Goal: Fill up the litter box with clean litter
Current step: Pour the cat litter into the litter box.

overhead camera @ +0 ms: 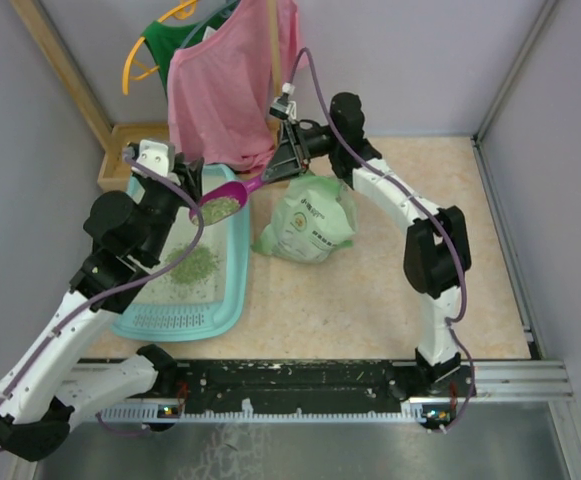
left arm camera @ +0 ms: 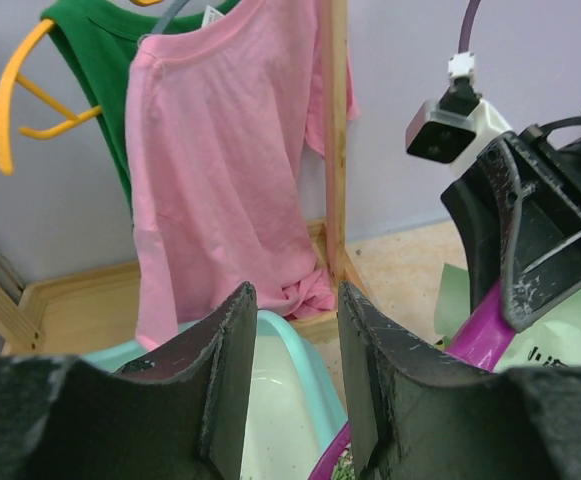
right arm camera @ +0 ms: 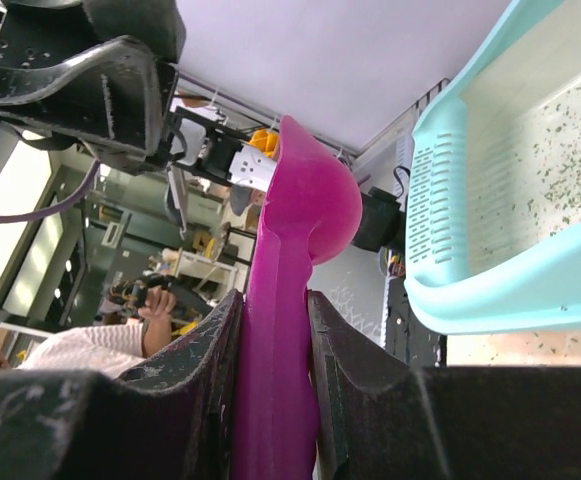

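Note:
The light-teal litter box [overhead camera: 232, 300] lies at the left, with a small heap of green litter [overhead camera: 192, 265] on its whitish base. It also shows in the left wrist view [left arm camera: 310, 360] and the right wrist view [right arm camera: 490, 290]. My right gripper [overhead camera: 282, 170] is shut on the handle of a magenta scoop [overhead camera: 222, 205], whose bowl holds green litter above the box's far right rim. The scoop also shows in the right wrist view [right arm camera: 290, 300]. My left gripper [overhead camera: 180, 172] is open and empty, over the box's far end next to the scoop's bowl.
A pale green printed bag [overhead camera: 310, 225] stands open right of the box. A pink shirt [overhead camera: 225, 90] and a green shirt [overhead camera: 170, 45] hang at the back over a wooden tray [overhead camera: 120, 150]. Walls close in on the left, back and right.

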